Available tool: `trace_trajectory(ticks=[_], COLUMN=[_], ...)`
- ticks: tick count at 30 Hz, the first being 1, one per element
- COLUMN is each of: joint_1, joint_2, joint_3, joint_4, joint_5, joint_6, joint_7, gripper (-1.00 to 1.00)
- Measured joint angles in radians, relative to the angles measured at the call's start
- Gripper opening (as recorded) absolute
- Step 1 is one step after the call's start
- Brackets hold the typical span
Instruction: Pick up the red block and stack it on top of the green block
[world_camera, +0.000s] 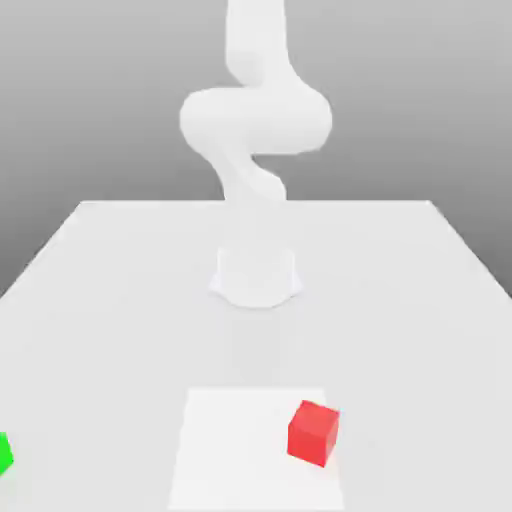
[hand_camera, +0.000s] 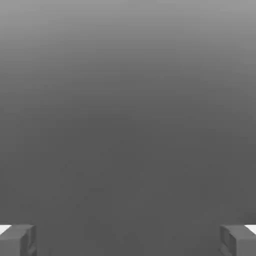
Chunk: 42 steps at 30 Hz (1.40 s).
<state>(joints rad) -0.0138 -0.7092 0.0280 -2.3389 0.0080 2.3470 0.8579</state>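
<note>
No writing or label is readable on anything. The small red cube block (world_camera: 313, 433) sits on a paler square patch (world_camera: 240, 450) of the white table (world_camera: 120, 300), well apart from the green cube block (world_camera: 4, 453) (at the exterior view's left edge). The grey two-finger gripper (hand_camera: 128, 240) has its fingers (hand_camera: 20, 240) spread wide, with nothing between them. The backdrop is plain grey.

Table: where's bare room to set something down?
The table is bare on both sides of the arm's base and between the base and the red block. Between the red block and the green block at the exterior view's left edge is free too. Nowhere is crowded.
</note>
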Motion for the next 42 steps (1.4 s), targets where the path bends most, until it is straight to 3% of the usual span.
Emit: trace_trajectory(ticks=[17, 21, 26, 27, 34, 39, 42], joint_1=[-0.046, -0.022, 0.022, 0.036, 0.039, 0.012, -0.045], joint_2=[0.622, 0.768, 0.951, 0.987, 0.996, 0.840, 0.824], joint_3=[0.169, 0.171, 0.111, 0.093, 0.089, 0.136, 0.089], joint_4=[-0.265, -0.323, -0.311, -0.305, -0.304, -0.329, -0.275], joint_5=[-0.027, -0.051, -0.138, -0.155, -0.162, -0.072, -0.028], joint_6=[0.322, 0.399, 0.541, 0.571, 0.580, 0.451, 0.381], joint_7=[0.455, 0.569, 0.652, 0.666, 0.671, 0.604, 0.638], gripper=[0.00, 0.00, 0.00, -1.00, -1.00, -1.00, -1.00])
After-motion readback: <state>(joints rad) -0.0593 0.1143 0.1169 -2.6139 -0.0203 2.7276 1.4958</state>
